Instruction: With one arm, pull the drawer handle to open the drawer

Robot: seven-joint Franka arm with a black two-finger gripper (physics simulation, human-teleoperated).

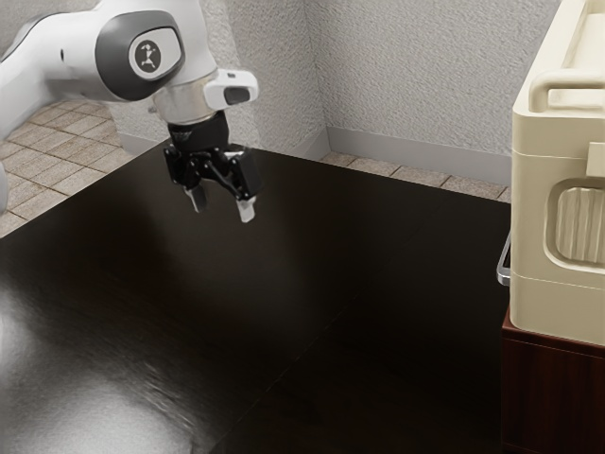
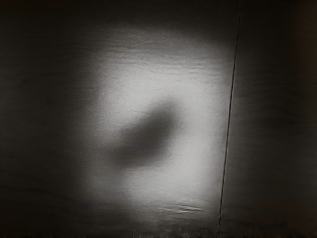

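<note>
Where the gripper (image 1: 223,204) hangs: above the dark table (image 1: 359,284), between nine and ten o'clock from the exterior view's centre, pointing down.
Fingers: spread well apart, with empty space between them, holding nothing.
Metal handle (image 1: 504,277): just past three o'clock from that view's centre, on the side of the cream cabinet (image 1: 529,227) facing the gripper, well apart from it.
Table seam, wrist view: a thin dark line (image 2: 229,119) beside a pale sheen (image 2: 198,163) surrounding a dark smudge (image 2: 153,134).
</note>
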